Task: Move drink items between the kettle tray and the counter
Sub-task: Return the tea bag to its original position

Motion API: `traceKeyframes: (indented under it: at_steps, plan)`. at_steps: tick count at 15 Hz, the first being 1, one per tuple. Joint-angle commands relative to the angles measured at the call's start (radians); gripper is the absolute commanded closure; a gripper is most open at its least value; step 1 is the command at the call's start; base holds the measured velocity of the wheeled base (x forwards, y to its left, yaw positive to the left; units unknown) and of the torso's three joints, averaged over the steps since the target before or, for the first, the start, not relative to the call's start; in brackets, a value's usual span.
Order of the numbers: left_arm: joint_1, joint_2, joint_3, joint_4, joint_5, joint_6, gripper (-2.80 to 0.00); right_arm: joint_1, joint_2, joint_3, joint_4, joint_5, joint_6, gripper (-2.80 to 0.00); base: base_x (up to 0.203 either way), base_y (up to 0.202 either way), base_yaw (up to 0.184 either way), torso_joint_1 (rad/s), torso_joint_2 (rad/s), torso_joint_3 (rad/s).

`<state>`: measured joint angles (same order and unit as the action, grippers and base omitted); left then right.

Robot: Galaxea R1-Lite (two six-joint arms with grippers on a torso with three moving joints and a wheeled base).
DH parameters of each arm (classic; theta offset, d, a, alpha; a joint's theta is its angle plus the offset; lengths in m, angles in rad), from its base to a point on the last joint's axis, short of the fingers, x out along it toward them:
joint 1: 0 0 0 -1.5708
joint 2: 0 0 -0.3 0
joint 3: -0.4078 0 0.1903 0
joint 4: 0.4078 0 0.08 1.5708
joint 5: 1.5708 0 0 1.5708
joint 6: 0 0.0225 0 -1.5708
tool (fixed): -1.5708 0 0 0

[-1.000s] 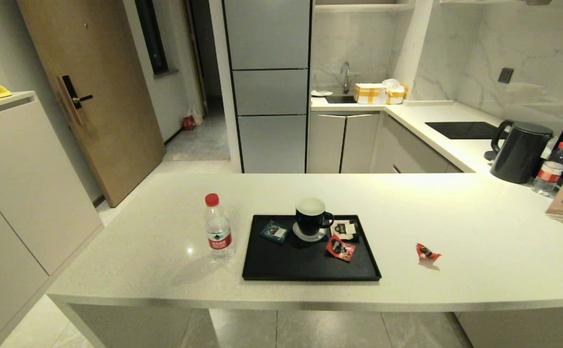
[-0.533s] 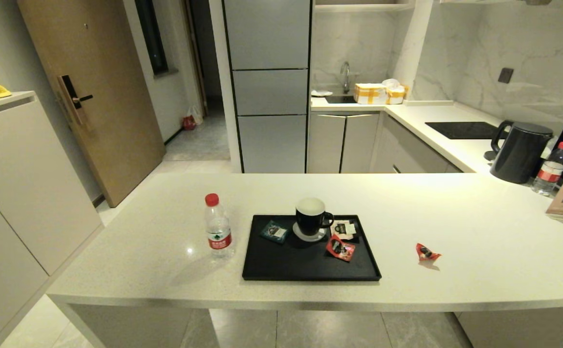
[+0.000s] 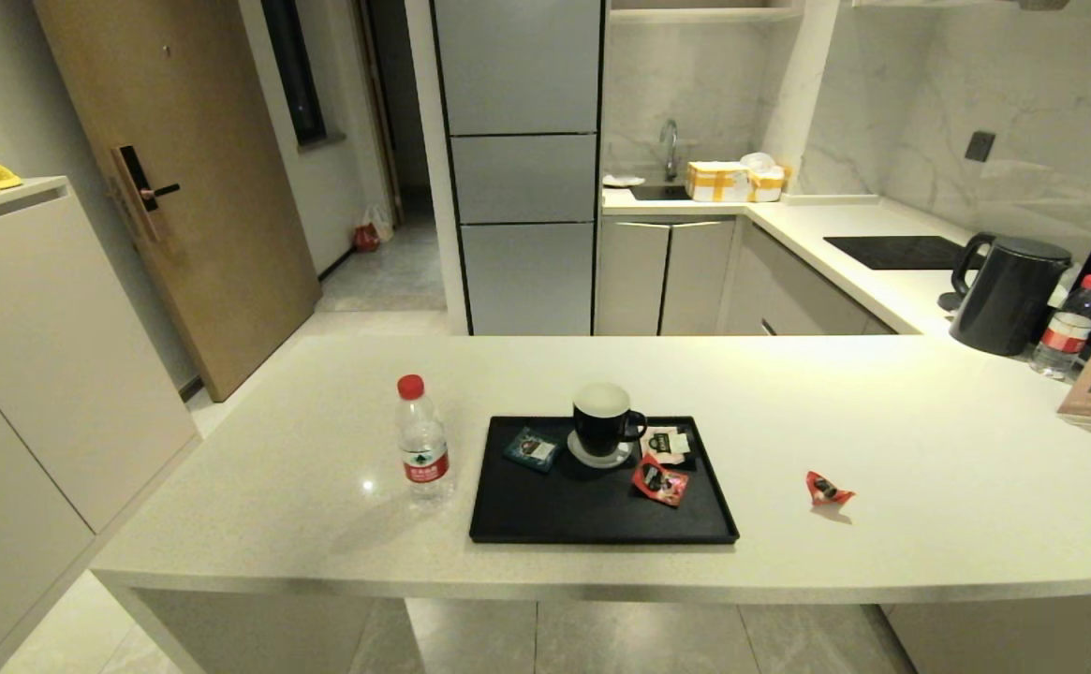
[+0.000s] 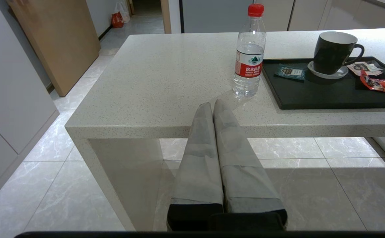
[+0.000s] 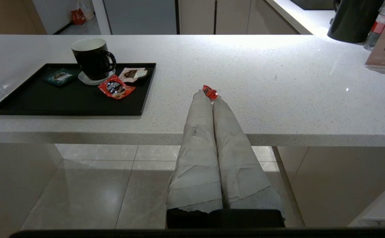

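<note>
On counter: two bottles, four sachets.

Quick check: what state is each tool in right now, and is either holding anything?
Left tool: closed, holding nothing, short of the counter.
Right tool: closed, holding nothing, short of the counter.
</note>
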<state>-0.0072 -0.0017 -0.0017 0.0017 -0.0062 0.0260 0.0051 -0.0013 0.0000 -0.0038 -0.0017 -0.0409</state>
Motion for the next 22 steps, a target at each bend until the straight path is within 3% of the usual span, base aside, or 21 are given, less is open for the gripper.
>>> traceKeyframes:
  at_steps: [1,22]
  plan:
    - [0.000,0.002,0.000,0.000,-0.001,0.000,0.00,0.001,0.001,0.000,0.000,0.000,-0.001,0.00,0.000,0.000,0.000,0.000,0.00,0.000]
    - [0.000,0.002,0.000,0.000,-0.001,0.000,0.00,0.001,0.001,-0.001,0.001,0.001,-0.015,0.00,0.000,0.000,0.000,0.000,0.00,0.000]
